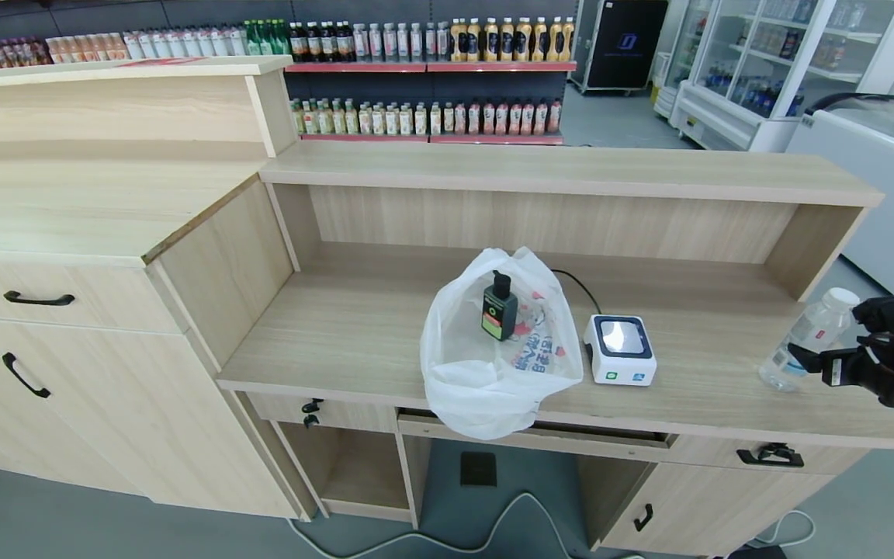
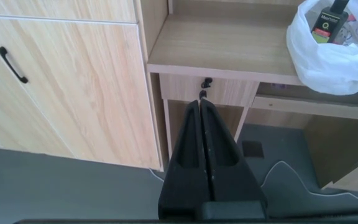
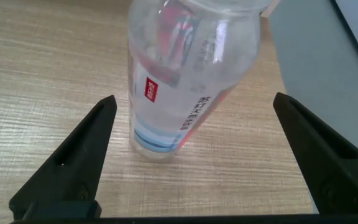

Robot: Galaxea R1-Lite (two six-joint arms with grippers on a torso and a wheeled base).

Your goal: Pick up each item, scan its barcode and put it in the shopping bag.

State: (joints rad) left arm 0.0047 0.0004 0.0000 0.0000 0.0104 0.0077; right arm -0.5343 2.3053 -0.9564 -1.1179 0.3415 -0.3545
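Observation:
A clear water bottle [image 1: 808, 338] with a white cap stands upright at the right end of the wooden counter [image 1: 354, 326]. My right gripper [image 3: 194, 143] is open, its fingers [image 3: 79, 155] on either side of the water bottle [image 3: 185, 74] without touching it. The right gripper [image 1: 813, 362] comes in from the counter's right edge. A white shopping bag [image 1: 493, 349] sits mid-counter with a dark pump bottle [image 1: 499, 308] inside. A white barcode scanner [image 1: 619, 349] stands just right of the bag. My left gripper [image 2: 202, 102] is shut, hanging low in front of the counter, left of the shopping bag [image 2: 334, 50].
A raised back ledge [image 1: 571, 175] runs behind the counter, and a taller cabinet [image 1: 90, 233] with drawers stands to the left. The scanner's black cable [image 1: 575, 283] runs back behind the bag. Shelves of drinks and fridges fill the room behind.

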